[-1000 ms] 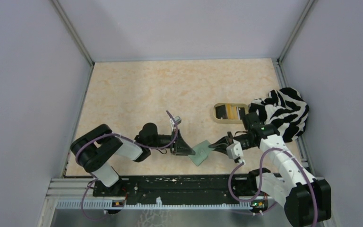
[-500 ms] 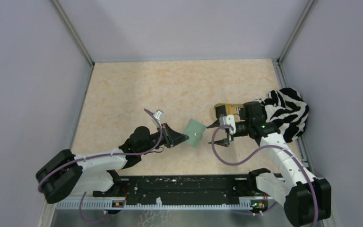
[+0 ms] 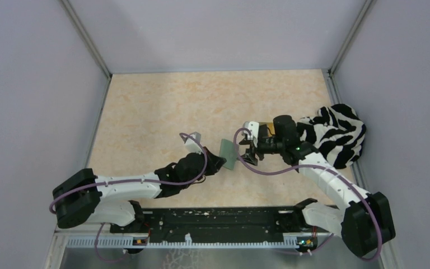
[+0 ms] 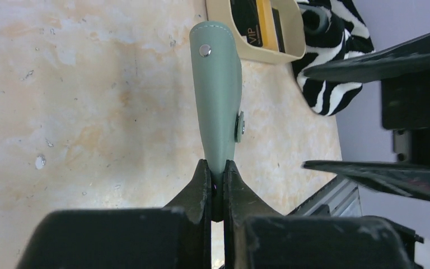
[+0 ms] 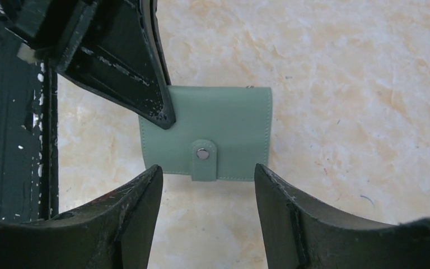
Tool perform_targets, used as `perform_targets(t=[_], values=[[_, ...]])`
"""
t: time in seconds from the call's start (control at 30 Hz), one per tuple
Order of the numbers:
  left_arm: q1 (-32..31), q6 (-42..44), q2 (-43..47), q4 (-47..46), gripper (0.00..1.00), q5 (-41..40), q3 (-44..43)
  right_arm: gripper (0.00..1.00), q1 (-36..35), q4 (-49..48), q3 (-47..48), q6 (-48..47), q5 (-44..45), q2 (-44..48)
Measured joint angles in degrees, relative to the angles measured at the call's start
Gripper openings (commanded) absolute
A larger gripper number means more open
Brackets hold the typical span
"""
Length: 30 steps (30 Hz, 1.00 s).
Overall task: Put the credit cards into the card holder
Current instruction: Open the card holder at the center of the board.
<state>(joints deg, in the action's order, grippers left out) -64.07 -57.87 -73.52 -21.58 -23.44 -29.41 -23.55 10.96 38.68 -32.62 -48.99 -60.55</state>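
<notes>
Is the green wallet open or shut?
Shut. The wallet is folded flat, its snap tab buttoned over the front; the left gripper pinches one edge.

Card holder point(image 5: 213, 134): small pale grey-green wallet, folded shut, snap tab closed over one face, stitched border. Pinched at one edge between left fingers point(image 4: 200, 188); held on edge over the table, a little right of centre and toward the near edge, snap face turned to the right side.

Credit cards point(image 4: 252, 25): black and yellow-gold, one black marked "VIP". Side by side in tan tray point(image 4: 269, 53) near the right edge. Count not legible.
</notes>
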Motion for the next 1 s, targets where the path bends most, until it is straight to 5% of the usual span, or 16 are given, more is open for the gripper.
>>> perform_targets(t=[0.6, 0.73, 1.0], values=[[-2.23, -3.80, -1.09, 1.01, 0.00, -3.52, -1.66, 0.52, -7.45, 0.15, 0.00, 0.13, 11.47, -7.69], [-2.60, -3.85, -1.62, 0.98, 0.00, -3.32, -1.95, 0.41, -8.41, 0.11, 0.00, 0.28, 12.57, -8.57], [-2.69, -3.91, -2.29, 0.35, 0.00, -2.89, -1.97, 0.04, -9.57, 0.59, 0.70, 0.76, 14.97, -9.62]])
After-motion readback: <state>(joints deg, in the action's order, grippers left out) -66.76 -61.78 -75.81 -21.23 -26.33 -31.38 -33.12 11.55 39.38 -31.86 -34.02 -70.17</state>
